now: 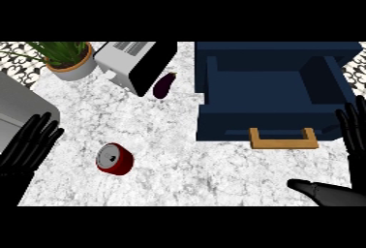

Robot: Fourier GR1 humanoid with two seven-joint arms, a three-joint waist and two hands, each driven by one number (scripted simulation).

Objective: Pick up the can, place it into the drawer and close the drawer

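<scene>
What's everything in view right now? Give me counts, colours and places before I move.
can: one, red, on the counter, left of centre
drawer: one, dark blue, open, wooden handle, right side
eggplant: one, dark purple, beside the toaster
toaster: one, silver and black, top centre
potted plant: one, green in a light grey pot with a tan rim, top left
counter: one, white marble
left hand: black, open, left edge
right hand: black, open, right edge
</scene>
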